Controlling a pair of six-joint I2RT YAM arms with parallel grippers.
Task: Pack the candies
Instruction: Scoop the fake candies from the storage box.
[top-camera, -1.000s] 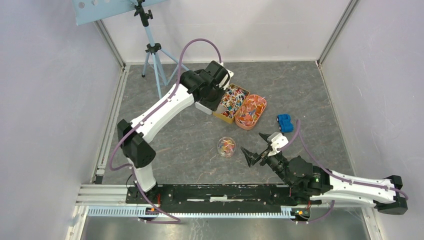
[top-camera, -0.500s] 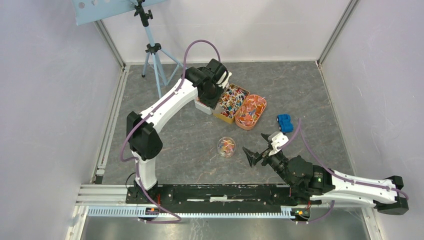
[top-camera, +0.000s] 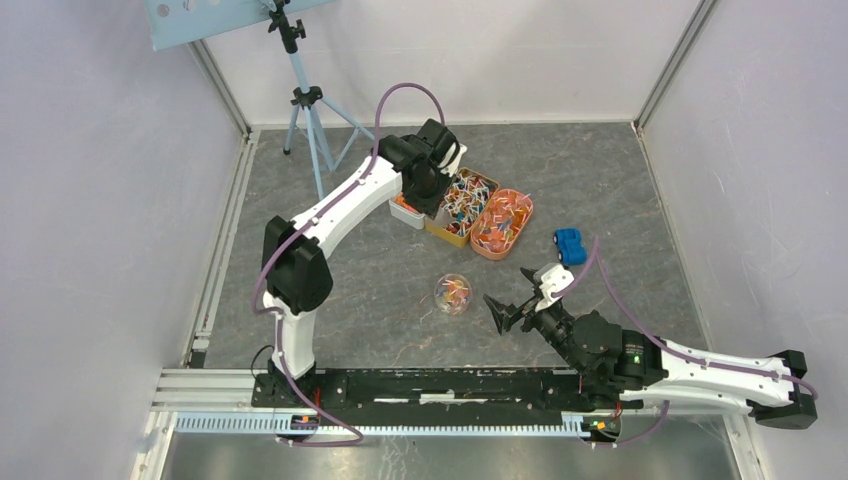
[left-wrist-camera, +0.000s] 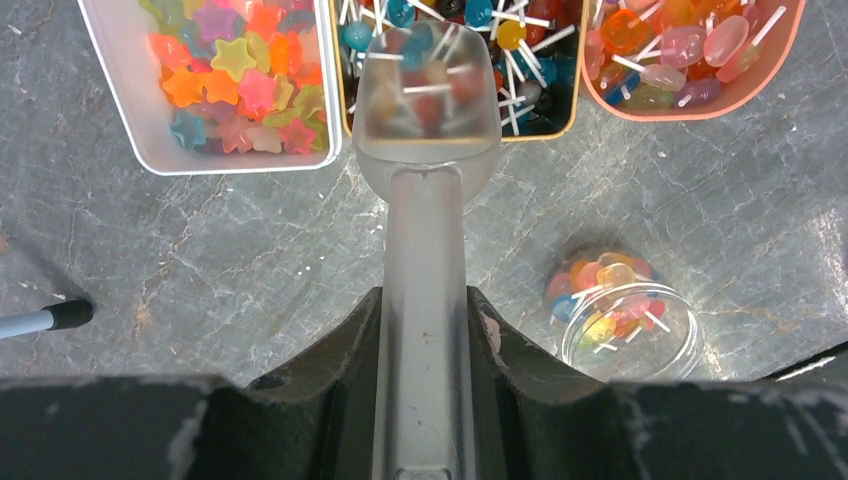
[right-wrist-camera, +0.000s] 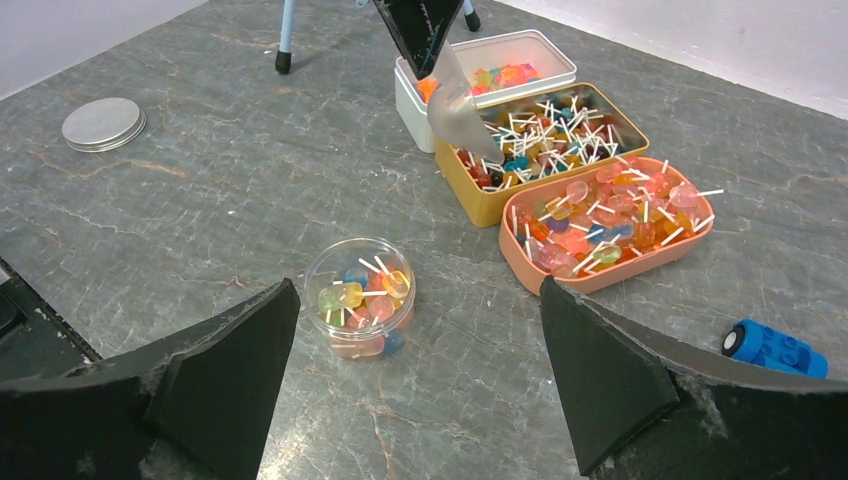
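My left gripper (top-camera: 432, 168) is shut on the handle of a clear plastic scoop (left-wrist-camera: 425, 190). The scoop's bowl (right-wrist-camera: 462, 110) dips into a yellow tin (top-camera: 462, 207) of small stick candies (left-wrist-camera: 520, 60). Whether any lie in the bowl is unclear. A peach tray (top-camera: 503, 222) beside it holds larger candies (right-wrist-camera: 610, 215). A white box (left-wrist-camera: 150, 130) holds star-shaped sweets. A clear jar (top-camera: 452, 293) with some candies stands nearer the arms. My right gripper (top-camera: 512, 300) is open and empty, just right of the jar (right-wrist-camera: 360, 295).
A small blue toy car (top-camera: 570, 245) lies right of the peach tray, and shows in the right wrist view (right-wrist-camera: 775, 350). A round metal lid (right-wrist-camera: 103, 123) lies far left. A blue tripod (top-camera: 305, 100) stands at the back left. Grey walls close in the floor.
My left arm has folded in toward the containers and brought the scoop down into the yellow tin. The right gripper has barely shifted left.
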